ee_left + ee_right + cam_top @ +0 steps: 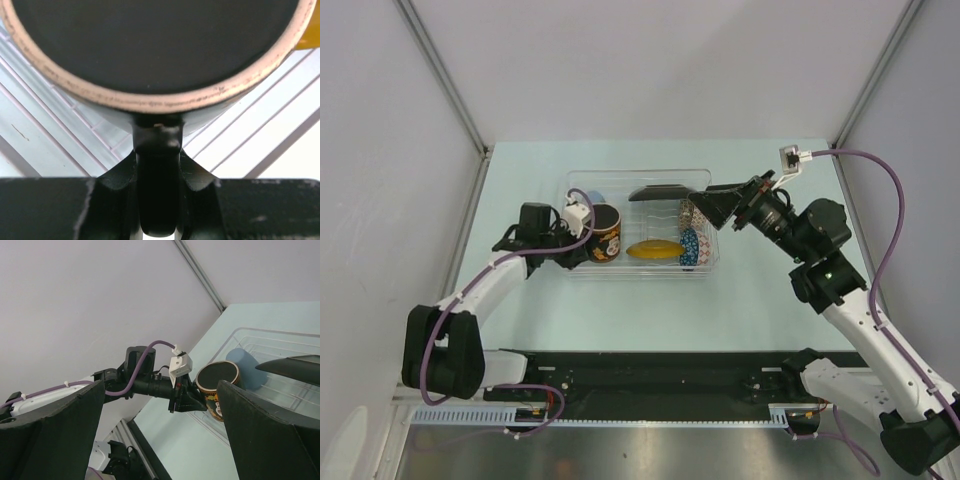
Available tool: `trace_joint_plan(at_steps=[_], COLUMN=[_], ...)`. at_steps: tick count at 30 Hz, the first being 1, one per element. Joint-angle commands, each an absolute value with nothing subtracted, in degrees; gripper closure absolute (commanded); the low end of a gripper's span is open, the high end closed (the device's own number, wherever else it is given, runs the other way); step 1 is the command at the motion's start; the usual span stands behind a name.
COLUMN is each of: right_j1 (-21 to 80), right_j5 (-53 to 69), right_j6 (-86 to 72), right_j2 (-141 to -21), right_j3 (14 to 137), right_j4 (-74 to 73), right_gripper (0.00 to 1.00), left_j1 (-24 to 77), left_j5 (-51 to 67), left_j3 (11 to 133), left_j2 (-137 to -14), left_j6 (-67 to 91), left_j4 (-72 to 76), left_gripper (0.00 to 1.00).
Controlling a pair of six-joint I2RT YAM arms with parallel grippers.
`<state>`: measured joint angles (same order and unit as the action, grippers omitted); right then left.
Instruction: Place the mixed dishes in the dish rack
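Left claw has the mug by its handle, right claw is wide open

In the top view, the left gripper (576, 240) is clamped tight on the handle of the black-inside dark mug (604, 243). The mug is at the left end of the dish rack (620, 268), mid-frame, but I can't tell if it's touching the ribbed floor. The small light-blue cup (595, 197) is just above it in the frame. Inside the rack, the black square floral plate (660, 190) stands on edge along the upper side. The yellow round saucer (654, 250) and blue patterned bowl (690, 248) are on the lower side, and the beige patterned bowl (688, 212) is just above the blue one. The right gripper (720, 203) hangs at the rack's right end, jaws fully spread, holding nothing.
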<state>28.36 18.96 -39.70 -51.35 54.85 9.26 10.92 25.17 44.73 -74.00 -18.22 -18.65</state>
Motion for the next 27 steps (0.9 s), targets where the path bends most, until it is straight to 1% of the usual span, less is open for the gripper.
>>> trace_joint_plan(at_steps=[1, 13, 19, 23, 27], right_j1=[28.0, 28.0, 27.9, 27.9, 27.6], right_j5=[20.0, 20.2, 20.0, 20.0, 19.9], right_j6=[-41.0, -41.3, -41.3, -41.3, -41.1], right_j2=[-51.8, -51.7, -51.1, -50.9, -50.7], right_j3=[54.8, 54.1, 53.7, 53.7, 53.8], right_j4=[10.9, 10.9, 10.8, 10.7, 10.4], right_gripper=[0.00, 0.00, 0.00, 0.00, 0.00], left_j1=[11.5, 13.5, 14.9, 15.2, 15.2], left_j5=[26.8, 26.5, 26.5, 27.6, 27.5], left_j3=[44.6, 42.2, 42.2, 44.5, 44.7], left_j2=[-73.8, -76.3, -77.0, -80.2, -80.6], left_j6=[-20.7, -20.7, -22.1, -22.4, -23.3], left_j4=[-8.4, -6.7, -9.6, -14.0, -14.9], left_gripper=[1.00, 1.00, 1.00, 1.00, 0.96])
